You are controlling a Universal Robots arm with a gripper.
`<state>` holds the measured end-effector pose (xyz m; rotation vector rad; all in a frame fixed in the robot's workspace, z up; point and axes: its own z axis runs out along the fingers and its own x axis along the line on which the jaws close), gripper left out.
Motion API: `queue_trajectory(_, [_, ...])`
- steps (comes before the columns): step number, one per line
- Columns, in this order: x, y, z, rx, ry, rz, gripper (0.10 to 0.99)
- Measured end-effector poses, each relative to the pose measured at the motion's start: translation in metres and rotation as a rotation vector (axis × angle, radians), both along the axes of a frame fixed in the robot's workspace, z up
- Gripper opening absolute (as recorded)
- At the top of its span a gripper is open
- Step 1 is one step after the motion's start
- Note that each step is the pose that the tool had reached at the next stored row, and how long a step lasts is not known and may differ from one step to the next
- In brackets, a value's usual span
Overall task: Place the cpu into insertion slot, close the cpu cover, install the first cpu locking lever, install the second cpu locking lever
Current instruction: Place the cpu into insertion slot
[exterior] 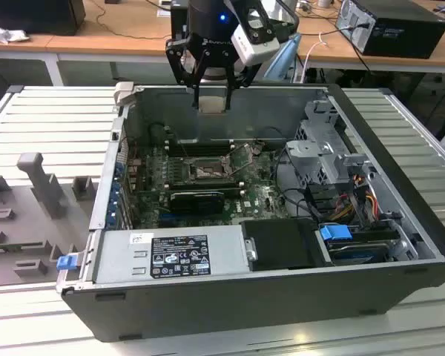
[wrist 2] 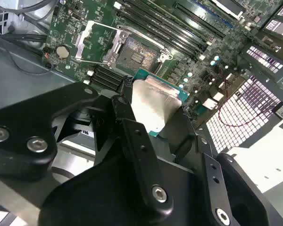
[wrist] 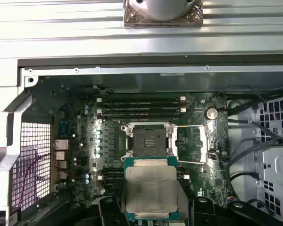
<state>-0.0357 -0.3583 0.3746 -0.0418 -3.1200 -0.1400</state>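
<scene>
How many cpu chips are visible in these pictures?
1: the cpu, held in the gripper above the motherboard, not in the empty insertion slot. Others may be hidden.

cpu [wrist 2: 155,101]: one edge hidden behind gripper [wrist 2: 155,113] finger, second wrist view.
arm [exterior: 208,18]: cut off at exterior view's top edge.
insertion slot [wrist: 146,141]: pins too small to tell.

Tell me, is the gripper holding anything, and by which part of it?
Yes. The gripper holds the chip, clamped by two opposite edges.
</scene>
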Motion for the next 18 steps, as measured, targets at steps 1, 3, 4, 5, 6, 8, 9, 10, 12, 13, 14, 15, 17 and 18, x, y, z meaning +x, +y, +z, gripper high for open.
queue_trajectory(1, [0.0000,0.0000,0.0000,0.000,-0.0001,-0.004,0.525])
queue_trajectory(3, [0.0000,0.0000,0.0000,0.000,0.0000,-0.015,0.525])
queue_trajectory(4, [0.0000,0.0000,0.0000,0.000,0.0000,-0.022,0.525])
queue_trajectory(5, [0.0000,0.0000,0.0000,0.000,0.0000,-0.028,0.525])
queue_trajectory(6, [0.0000,0.0000,0.0000,0.000,0.0000,-0.035,0.525])
queue_trajectory(8, [0.0000,0.0000,0.0000,0.000,0.0000,-0.045,0.525])
queue_trajectory(9, [0.0000,0.0000,0.0000,0.000,0.0000,-0.051,0.525])
queue_trajectory(10, [0.0000,0.0000,0.0000,0.000,0.0000,-0.055,0.525])
queue_trajectory(12, [0.0000,0.0000,-0.0001,0.000,0.0000,-0.073,0.525])
queue_trajectory(13, [0.0000,0.0000,-0.0001,0.000,0.0000,-0.083,0.525])
queue_trajectory(14, [0.0000,0.0000,-0.0002,0.000,-0.0001,-0.089,0.525])
queue_trajectory(15, [0.0000,0.0000,-0.0002,0.000,0.0000,-0.100,0.525])
queue_trajectory(17, [0.0000,0.0000,-0.0003,0.000,0.0000,-0.112,0.525])
queue_trajectory(18, [0.0000,0.0000,-0.0003,0.000,0.0000,-0.124,0.525])
